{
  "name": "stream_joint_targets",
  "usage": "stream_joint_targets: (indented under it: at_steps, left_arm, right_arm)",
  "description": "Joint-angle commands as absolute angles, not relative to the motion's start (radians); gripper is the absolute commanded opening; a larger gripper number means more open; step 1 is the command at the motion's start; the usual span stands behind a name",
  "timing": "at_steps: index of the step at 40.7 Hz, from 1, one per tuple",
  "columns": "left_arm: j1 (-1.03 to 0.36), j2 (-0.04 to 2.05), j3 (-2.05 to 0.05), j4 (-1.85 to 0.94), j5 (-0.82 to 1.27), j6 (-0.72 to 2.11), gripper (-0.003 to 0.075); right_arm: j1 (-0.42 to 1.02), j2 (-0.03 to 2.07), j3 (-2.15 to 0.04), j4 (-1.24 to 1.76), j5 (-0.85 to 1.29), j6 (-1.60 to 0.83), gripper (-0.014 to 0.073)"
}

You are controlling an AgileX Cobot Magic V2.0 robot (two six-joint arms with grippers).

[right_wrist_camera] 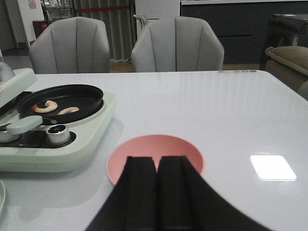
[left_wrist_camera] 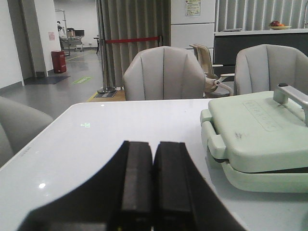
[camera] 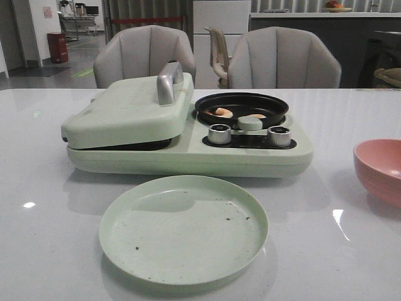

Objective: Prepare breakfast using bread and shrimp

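Two shrimp (camera: 223, 112) lie in the black pan (camera: 242, 107) on the green cooker (camera: 188, 150), whose sandwich lid (camera: 128, 110) is down; no bread is visible. An empty green plate (camera: 183, 229) sits before the cooker, and a pink bowl (camera: 379, 169) sits to its right on the bench (camera: 50, 207). Left hand (left_wrist_camera: 144, 187) closed, empty. Right hand (right_wrist_camera: 158, 192) closed, empty, beside the bowl.

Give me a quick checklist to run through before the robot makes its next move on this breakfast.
1. Shrimp in the black pan: ok, two pieces lie there.
2. Bread located: cannot tell, no slice shows; the press lid is down.
3. Green plate ready: ok, bare but for crumbs.
4. Left hand free: ok, shut on nothing.
5. Right hand free: ok, shut on nothing, short of the pink bowl.
6. Knobs' setting: cannot tell.
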State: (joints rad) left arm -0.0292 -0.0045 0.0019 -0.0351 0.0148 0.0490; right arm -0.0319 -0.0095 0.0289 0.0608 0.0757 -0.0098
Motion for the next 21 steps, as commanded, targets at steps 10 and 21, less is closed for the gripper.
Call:
stream_joint_targets:
  at_steps: [10, 21]
  left_arm:
    - [-0.03, -0.025, 0.008, -0.044, -0.072, 0.041, 0.01]
    - [-0.03, -0.025, 0.008, -0.044, -0.072, 0.041, 0.01]
  right_arm:
    - [-0.036, -0.032, 0.01, 0.066, -0.018, -0.022, 0.0044]
    - [-0.026, -0.033, 0.01, 0.066, -0.018, -0.022, 0.0044]
